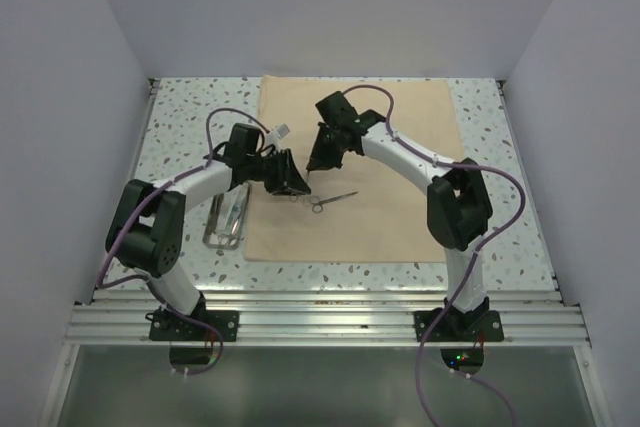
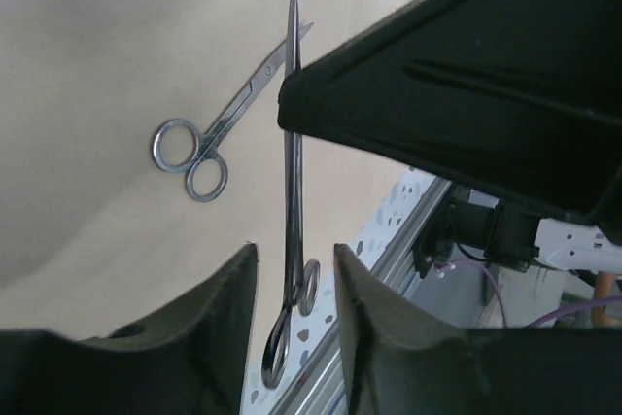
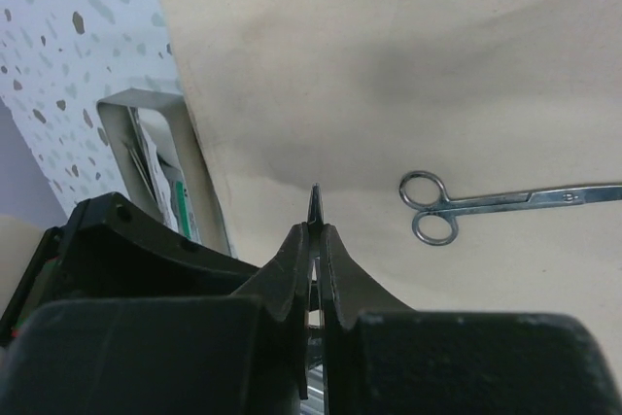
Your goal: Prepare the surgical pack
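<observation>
Between the two tools, above the left part of the beige cloth (image 1: 400, 137): a slender ring-handled steel instrument (image 2: 291, 191), held up off the fabric. Pinched at its pointed end by the right tool (image 3: 315, 232), jaws closed tight, only the very tip showing past the fingertips. Straddled at the handle end by the left tool (image 2: 294, 269), jaws partly apart, one finger on each side of the shank and rings, a sliver of gap on both sides; no clear contact with the metal in the left wrist view.

Seen from above, left tool (image 1: 290, 182) and right tool (image 1: 322, 157) close together, facing each other over the cloth.

Just beyond the left tool's fingertips, flat on the cloth: a pair of steel scissors (image 2: 238, 104), blades closed. Same scissors (image 3: 496, 201) ahead of the right tool and off to one side, well apart from its fingers.

Under both tools, the cloth spread flat on the speckled bench (image 1: 180, 117).

Back of the left tool, beneath its forearm, just beside the cloth's edge: a small steel tray (image 1: 208, 232) on bare bench, thin items inside, too small to tell apart.
</observation>
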`<state>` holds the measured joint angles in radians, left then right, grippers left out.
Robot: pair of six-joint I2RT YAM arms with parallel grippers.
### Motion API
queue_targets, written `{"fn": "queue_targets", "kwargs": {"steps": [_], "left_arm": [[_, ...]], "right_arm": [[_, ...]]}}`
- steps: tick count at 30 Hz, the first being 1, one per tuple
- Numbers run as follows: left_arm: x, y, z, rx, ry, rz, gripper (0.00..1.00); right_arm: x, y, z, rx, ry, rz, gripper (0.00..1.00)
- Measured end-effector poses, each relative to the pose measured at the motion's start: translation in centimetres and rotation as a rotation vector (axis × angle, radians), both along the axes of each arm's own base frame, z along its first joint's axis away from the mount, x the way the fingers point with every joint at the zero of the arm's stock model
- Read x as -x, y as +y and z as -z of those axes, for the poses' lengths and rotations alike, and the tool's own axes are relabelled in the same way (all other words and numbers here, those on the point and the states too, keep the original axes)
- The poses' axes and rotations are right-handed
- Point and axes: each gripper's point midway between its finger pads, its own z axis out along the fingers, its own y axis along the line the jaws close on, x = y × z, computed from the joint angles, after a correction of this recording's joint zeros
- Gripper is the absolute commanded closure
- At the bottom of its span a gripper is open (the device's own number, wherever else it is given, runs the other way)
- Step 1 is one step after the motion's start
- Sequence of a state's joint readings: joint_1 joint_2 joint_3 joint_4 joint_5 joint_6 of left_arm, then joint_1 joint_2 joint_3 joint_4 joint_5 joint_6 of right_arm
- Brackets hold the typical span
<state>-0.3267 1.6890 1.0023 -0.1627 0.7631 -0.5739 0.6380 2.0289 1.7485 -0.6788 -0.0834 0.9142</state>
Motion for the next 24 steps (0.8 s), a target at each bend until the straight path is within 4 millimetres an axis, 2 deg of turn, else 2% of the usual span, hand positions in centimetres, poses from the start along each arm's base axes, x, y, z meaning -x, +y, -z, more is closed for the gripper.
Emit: {"fn": "queue_targets", "kwargs": {"steps": [2,3,4,7,10,16,20,24], "left_arm": [[0.0,-0.1,0.1,0.004,0.014,-0.002,0.96],[0.1,-0.1,0.2,-0.001,0.019,-0.001,1.0],[0.1,0.0,0.2,-0.01,0.016,0.003,1.0],[-0.6,0.9,0.2,-0.082,-0.001,-0.011,1.0],[-1.1,3.7,0.8,-0.214,-0.014,-0.066,1.0],[0.1,11.7,1.1,-0.555,-0.015,-0.184,1.0],[0.8,15.7,1.5,-0.684,0.008,-0.223,1.0],[1.7,18.6,2.6,-0.778,0.054,-0.23,1.0]], "right_arm": [[0.3,0.4,-0.1,-0.008,0.005,-0.013,0.99],[0.5,0.6,-0.2,-0.01,0.006,-0.018,0.89],[0.5,0.7,-0.3,-0.012,0.005,-0.019,0.73],[0.5,0.4,-0.8,0.002,0.004,-0.011,0.59],[0.0,-0.1,-1.7,0.021,-0.011,0.008,0.56],[-0.2,-1.6,-1.7,0.057,0.01,0.036,0.55],[-0.1,-2.0,-1.5,0.064,0.022,0.042,0.55],[0.0,-2.0,-1.0,0.071,0.034,0.04,0.56]]}}
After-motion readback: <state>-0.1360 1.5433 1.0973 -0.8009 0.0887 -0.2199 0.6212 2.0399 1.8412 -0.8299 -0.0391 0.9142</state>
